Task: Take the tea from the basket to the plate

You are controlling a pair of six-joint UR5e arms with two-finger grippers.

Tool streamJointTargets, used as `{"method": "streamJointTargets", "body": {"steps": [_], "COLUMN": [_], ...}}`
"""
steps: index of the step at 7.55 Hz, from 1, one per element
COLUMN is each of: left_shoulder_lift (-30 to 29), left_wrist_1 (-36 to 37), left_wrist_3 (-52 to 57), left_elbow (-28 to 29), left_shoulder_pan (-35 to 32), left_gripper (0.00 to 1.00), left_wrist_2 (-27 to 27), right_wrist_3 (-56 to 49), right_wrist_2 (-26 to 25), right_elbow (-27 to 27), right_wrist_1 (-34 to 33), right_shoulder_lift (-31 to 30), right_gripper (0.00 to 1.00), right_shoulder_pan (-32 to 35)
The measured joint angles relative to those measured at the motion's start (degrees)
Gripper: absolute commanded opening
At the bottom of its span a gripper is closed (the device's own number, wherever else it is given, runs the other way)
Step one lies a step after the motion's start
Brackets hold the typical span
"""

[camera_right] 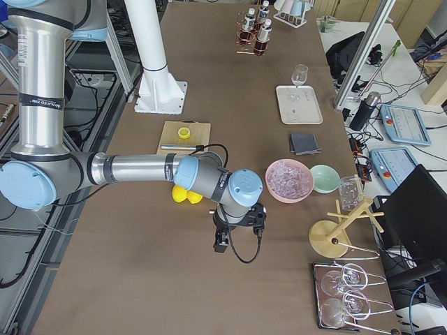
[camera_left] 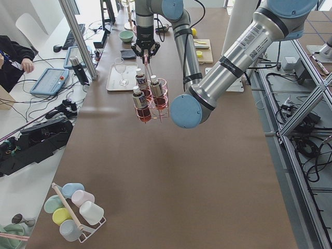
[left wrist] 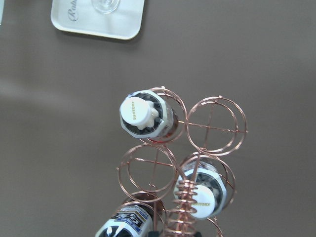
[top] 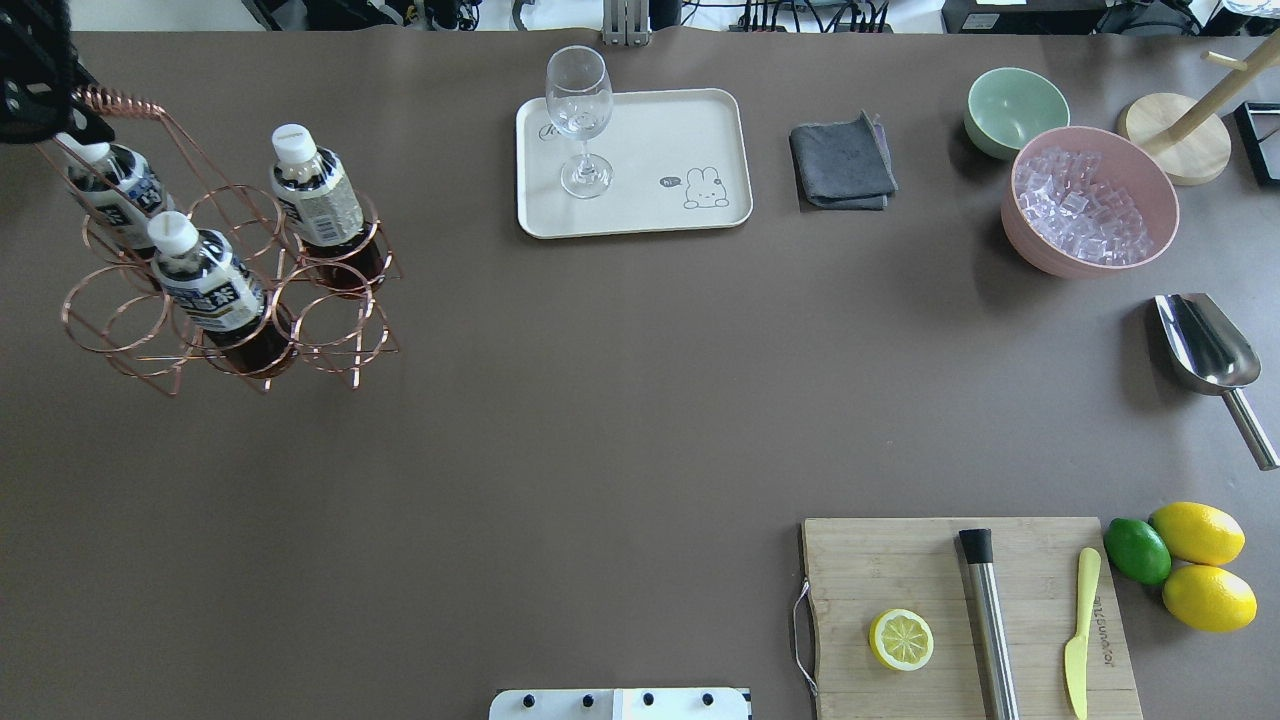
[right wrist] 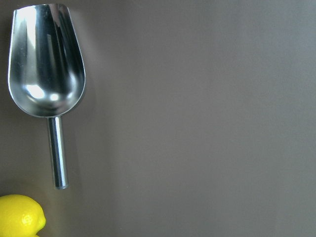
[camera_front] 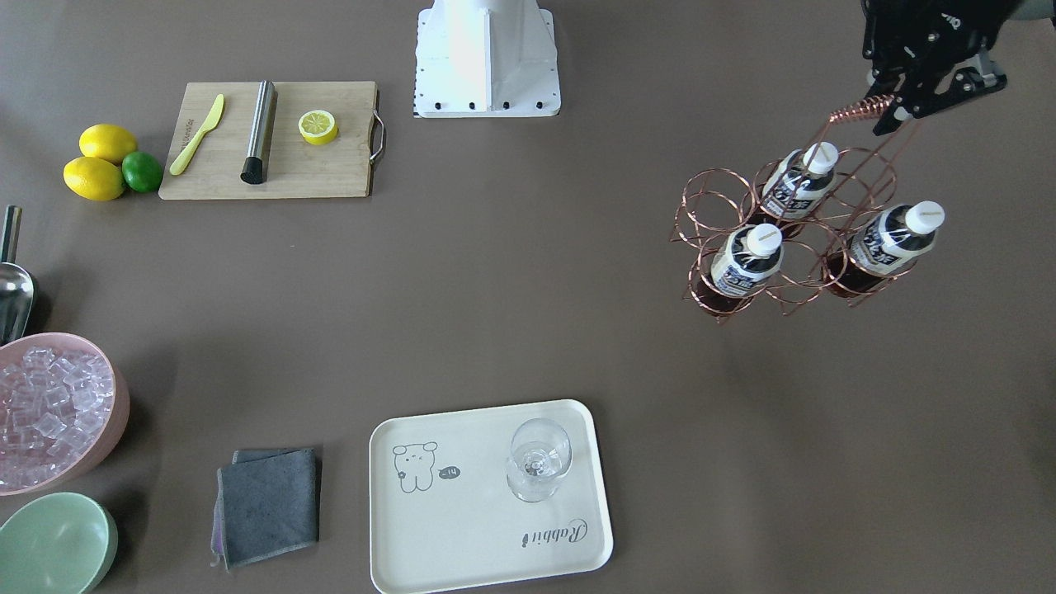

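Gripping the rose-gold wire-ring basket (camera_front: 858, 109) by its coiled handle at two o'clock on the worktop (camera_front: 528, 289) with closed left jaws, likely to carry it; clear white-capped bottle of dark tea (camera_front: 747, 262) racked, apart from cream bear-print rectangular plate (camera_front: 462, 544) at six o'clock; cannot tell right jaws' state

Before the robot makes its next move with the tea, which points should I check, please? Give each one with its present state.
1. Grip: left gripper shut on the basket handle: ok.
2. Load: three teas seated in basket rings: ok.
3. Room on plate: ok; the glass stands at one end only.
4. Basket resting on the table or lifted: cannot tell.
5. Second arm: right gripper open, ready to pick: cannot tell; seen only from the side, near the scoop.
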Motion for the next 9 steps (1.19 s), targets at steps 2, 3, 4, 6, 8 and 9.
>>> {"method": "streamJointTargets", "body": {"steps": [2,3,4,6,8,9], "left_shoulder_lift": [-0.07,-0.2,-0.31,-0.56,-0.8,-0.84], "left_wrist_1": [-0.11,-0.37,-1.37,-3.14,-4.94,-6.12], "left_wrist_3": [-8.7,-11.95,-15.02,-22.78,-30.19,-32.41], "left_elbow": [-2.62,-3.11,-3.38,-4.4,-5.63,-5.82], "left_shoulder_pan": [6.79,8.99,10.8,15.19,19.22,20.45], "left_gripper": [0.0,0.0,0.0,0.0,0.0,0.0], "left_wrist_2": [0.37,0.27,0.13,-0.04,0.03,0.03], "right_wrist_3": [0.0,0.0,0.0,0.0,-0.04,-0.07], "right_wrist_2": [0.0,0.0,0.0,0.0,0.07,0.08], "right_elbow": [0.0,0.0,0.0,0.07,0.11,0.11], "right_wrist_1": [0.0,0.0,0.0,0.0,-0.04,-0.07], "right_shoulder_lift": [0.0,0.0,0.0,0.0,0.0,0.0], "right_gripper": [1.0,1.0,1.0,1.0,1.0,1.0], "right_shoulder_pan": [0.0,0.0,0.0,0.0,0.0,0.0]}}
